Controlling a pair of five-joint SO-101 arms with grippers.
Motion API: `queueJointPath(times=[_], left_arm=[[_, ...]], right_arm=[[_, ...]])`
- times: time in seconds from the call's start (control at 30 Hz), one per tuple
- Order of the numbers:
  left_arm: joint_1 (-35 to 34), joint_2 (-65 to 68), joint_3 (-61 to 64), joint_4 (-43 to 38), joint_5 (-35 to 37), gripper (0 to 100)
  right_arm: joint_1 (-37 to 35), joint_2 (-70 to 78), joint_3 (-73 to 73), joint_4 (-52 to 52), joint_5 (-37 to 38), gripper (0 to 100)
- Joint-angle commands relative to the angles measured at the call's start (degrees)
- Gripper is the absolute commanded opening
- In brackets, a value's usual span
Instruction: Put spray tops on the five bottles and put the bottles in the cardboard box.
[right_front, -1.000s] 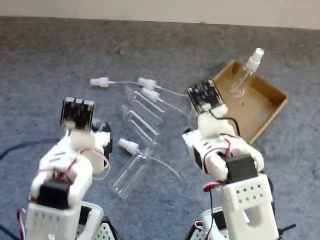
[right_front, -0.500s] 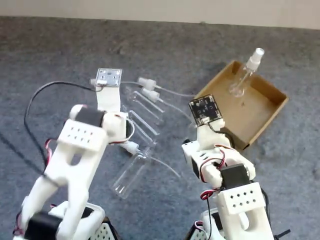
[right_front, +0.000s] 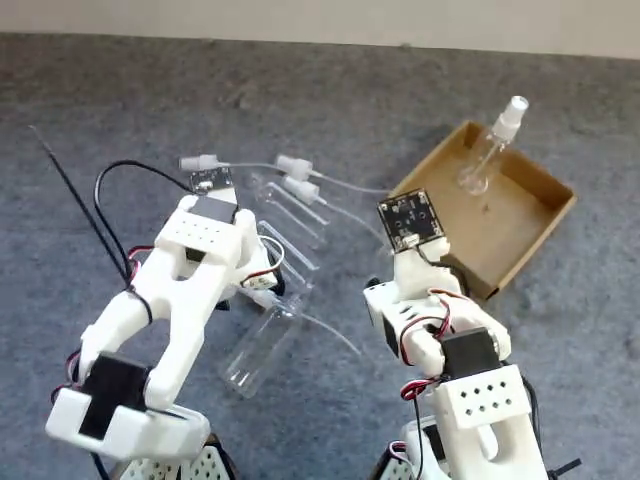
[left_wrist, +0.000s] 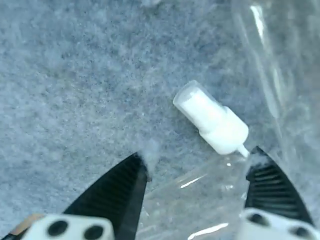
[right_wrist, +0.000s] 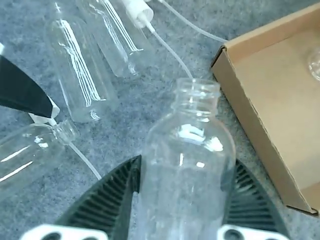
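My left gripper (left_wrist: 200, 157) is open and low over the carpet, its fingers either side of a white spray top (left_wrist: 212, 122) and the neck end of a clear bottle (left_wrist: 200, 205) lying there. From above, that gripper (right_front: 250, 292) sits beside this spray top (right_front: 262, 284) and bottle (right_front: 258, 345). My right gripper (right_wrist: 186, 165) is shut on an uncapped clear bottle (right_wrist: 187, 150), held neck forward near the cardboard box (right_wrist: 260, 105). In the box (right_front: 520, 215) a bottle with a spray top (right_front: 490, 145) leans upright.
Three more spray tops with long tubes (right_front: 198, 163) (right_front: 293, 166) (right_front: 300, 188) lie beyond the left arm. Two clear bottles (right_front: 290, 250) (right_front: 290, 205) lie between the arms. Grey carpet covers the table, with free room at the far left.
The left arm has unfolded, swung forward and come down over the spray top by the near bottle. The right arm came down a little with its bottle, then stayed still.
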Motion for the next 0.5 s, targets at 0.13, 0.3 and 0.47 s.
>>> queueJointPath(times=[0.13, 0.3, 0.47], left_arm=[[0.84, 5.14, -3.65, -8.26, 3.08, 27], [0.75, 8.48, -3.74, -11.87, 3.08, 27], [0.75, 11.03, -3.74, -16.00, 3.08, 27]], right_arm=[[0.66, -1.54, -0.48, -1.89, -0.09, 19.0], [0.66, -1.54, -0.48, -1.89, -0.09, 19.0], [0.66, -1.54, -0.40, -1.89, -0.09, 19.0]])
